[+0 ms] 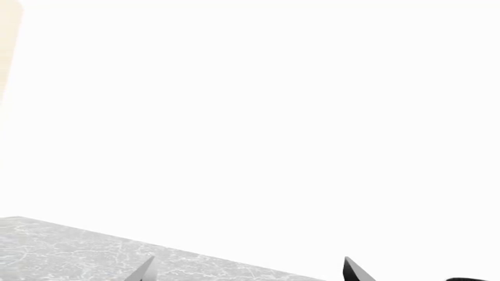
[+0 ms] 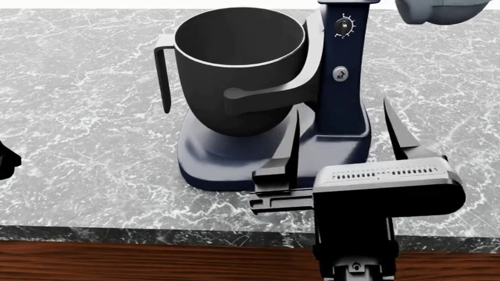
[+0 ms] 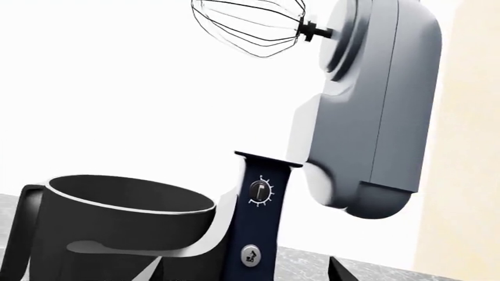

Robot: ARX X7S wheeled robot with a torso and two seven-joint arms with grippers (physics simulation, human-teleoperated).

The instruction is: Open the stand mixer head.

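Note:
The stand mixer head (image 3: pixel 375 105) is tilted up and back on the navy column (image 3: pixel 254 222), its wire whisk (image 3: pixel 250 26) lifted well above the dark grey bowl (image 3: pixel 117 228). In the head view only the head's rounded grey end (image 2: pixel 441 10) shows at the top right, above the column (image 2: pixel 341 76) and the bowl (image 2: pixel 234 70). My right gripper (image 2: pixel 341 106) is open, its fingers either side of the column's lower part, holding nothing; it also shows in the right wrist view (image 3: pixel 243 266). My left gripper (image 1: pixel 248 260) is open and empty over the counter.
The mixer stands on a grey marble counter (image 2: pixel 78 146) with a dark wooden front edge (image 2: pixel 117 263). A dark part of my left arm (image 2: pixel 6 159) shows at the far left. A white wall lies behind the counter (image 1: pixel 62 252).

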